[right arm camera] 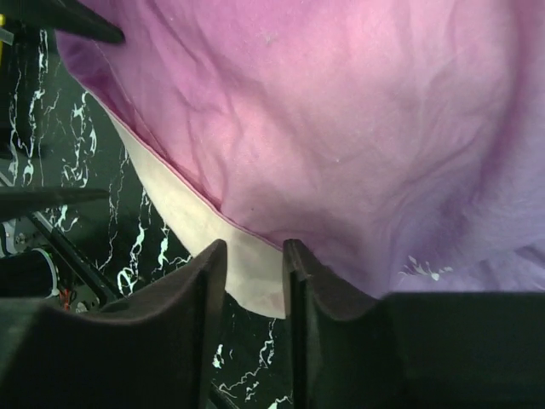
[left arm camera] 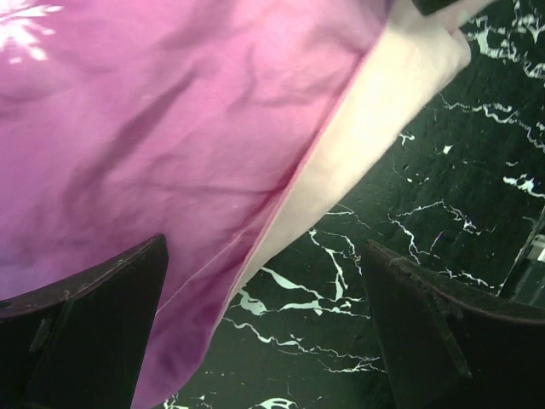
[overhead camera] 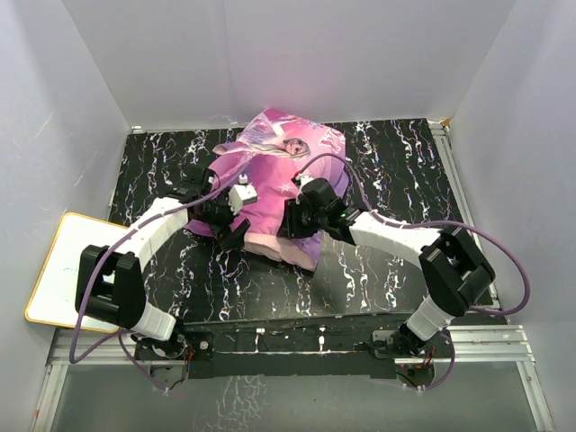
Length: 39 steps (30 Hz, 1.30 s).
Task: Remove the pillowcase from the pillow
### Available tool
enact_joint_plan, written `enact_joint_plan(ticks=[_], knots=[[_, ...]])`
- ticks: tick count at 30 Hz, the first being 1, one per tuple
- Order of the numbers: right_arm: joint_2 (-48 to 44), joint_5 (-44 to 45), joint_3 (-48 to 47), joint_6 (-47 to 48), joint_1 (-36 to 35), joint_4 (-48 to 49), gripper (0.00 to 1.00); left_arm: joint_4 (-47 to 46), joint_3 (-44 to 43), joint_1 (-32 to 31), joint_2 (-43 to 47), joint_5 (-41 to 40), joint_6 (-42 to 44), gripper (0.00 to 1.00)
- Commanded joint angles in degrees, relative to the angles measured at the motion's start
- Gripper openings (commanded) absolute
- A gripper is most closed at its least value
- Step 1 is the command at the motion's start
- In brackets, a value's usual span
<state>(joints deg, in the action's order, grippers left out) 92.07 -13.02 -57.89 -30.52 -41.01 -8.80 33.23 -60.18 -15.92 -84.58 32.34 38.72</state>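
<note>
The pillowcase [overhead camera: 281, 169] lay crumpled mid-bench [overhead camera: 396, 162], covering most of the pillow [overhead camera: 281, 248], whose cream end poked out on the near side. The left fingers [left arm camera: 85, 332] stood wide apart, gripping nothing (only the case's hem, the cream pillow and bare bench showed between them). The right fingers [right arm camera: 300, 298] were partly open over the pillow's cream edge.

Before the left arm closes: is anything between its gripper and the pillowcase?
Nothing visible does. The left gripper is open, and the edge of the pillowcase lies between its fingers, with the cream pillow and the black table beside it.
</note>
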Motion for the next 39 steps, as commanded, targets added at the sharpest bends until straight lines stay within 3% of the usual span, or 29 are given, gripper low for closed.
enact_joint_plan(ticks=[1, 6, 11, 14, 20, 26, 30, 33, 36, 39], knots=[[-4.37, 1.32, -2.54, -1.20, 2.64, -1.56, 0.44, 0.25, 2.59, -3.99, 1.97, -3.27, 5.63, 0.91], [-8.21, 2.82, 3.60, -1.71, 11.31, -4.43, 0.74, -5.31, 4.56, -5.17, 0.56, -8.70, 4.93, 0.38], [-10.32, 4.25, 7.42, 0.57, 12.20, -8.10, 0.90, -10.45, 6.53, -5.11, 1.85, -14.11, 1.78, 0.15], [-10.30, 3.38, 11.17, -0.51, 9.15, -5.96, 0.92, -12.28, 7.31, -4.98, 3.06, -17.17, -0.06, 0.01], [-10.26, 0.85, 15.67, -1.45, 1.33, 2.86, 0.92, -9.33, 6.91, -4.47, 4.91, -17.40, -1.36, 0.00], [-8.99, 2.05, 15.57, 1.32, -1.87, 6.24, 0.92, -7.14, 5.82, -4.39, 5.23, -17.85, -1.89, 0.00], [-5.43, 2.65, 13.09, 2.29, -2.71, 6.19, 0.86, -6.24, 4.72, -4.40, 5.68, -17.89, -2.76, 0.00], [-2.42, 3.02, 10.53, 2.19, -3.80, 5.30, 0.74, -5.46, 4.01, -4.45, 5.91, -17.63, -3.41, 0.00], [-0.30, 3.84, 9.29, 1.14, -4.11, 4.16, 0.52, -4.73, 3.65, -4.39, 5.91, -17.68, -3.65, 0.00], [-1.09, 6.02, 7.72, 0.49, -4.10, 2.35, 0.12, -4.42, 3.78, -4.34, 8.11, -17.65, -3.59, 0.00]])
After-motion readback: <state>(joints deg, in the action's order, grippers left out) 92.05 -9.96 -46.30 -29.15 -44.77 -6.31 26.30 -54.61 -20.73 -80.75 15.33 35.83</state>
